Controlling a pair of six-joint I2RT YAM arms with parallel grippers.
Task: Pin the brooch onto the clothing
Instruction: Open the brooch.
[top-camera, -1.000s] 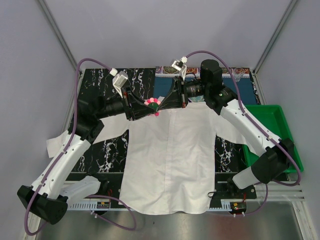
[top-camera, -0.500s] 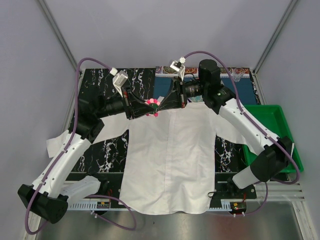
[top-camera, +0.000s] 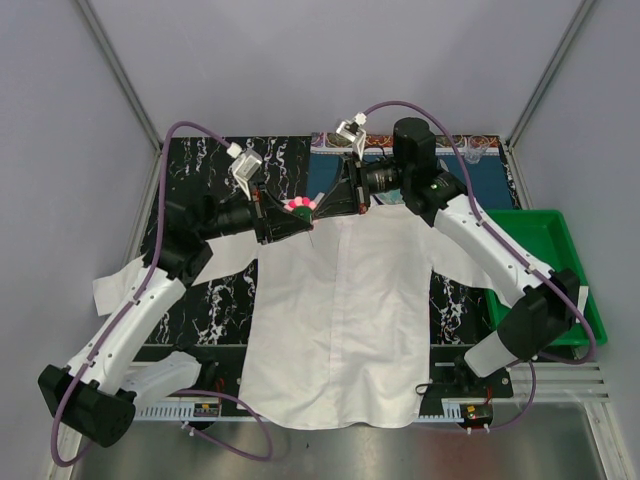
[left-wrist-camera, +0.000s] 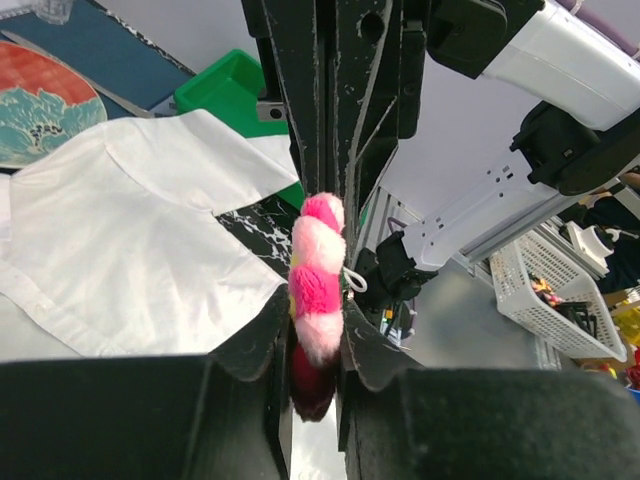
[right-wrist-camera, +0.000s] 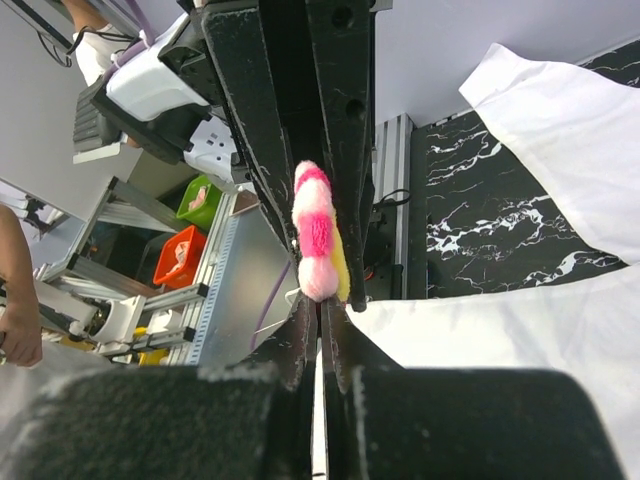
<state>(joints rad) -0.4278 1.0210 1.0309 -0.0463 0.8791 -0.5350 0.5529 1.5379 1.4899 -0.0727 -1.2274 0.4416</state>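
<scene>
The left gripper (left-wrist-camera: 315, 335) is clamping the small fluffy flower brooch with pink-red petals (left-wrist-camera: 317, 265) between its black fingers, in the upper centre of the top view. The right gripper (right-wrist-camera: 320, 318), jaws pressed together, is pointing its tips at the brooch. Both are hovering over the collar end of the large white thin-fabric button-front shirt (top-camera: 340, 310), which is lying on the black marbled table (top-camera: 215, 300).

No readable text, brand, number or sign in any view; small boards (top-camera: 205, 407) at near table edge carry coloured tags, too small to read; plate (left-wrist-camera: 40, 105) shows painted pattern only, no lettering made out; white basket (left-wrist-camera: 560, 300) contents blurred, nothing legible.
</scene>
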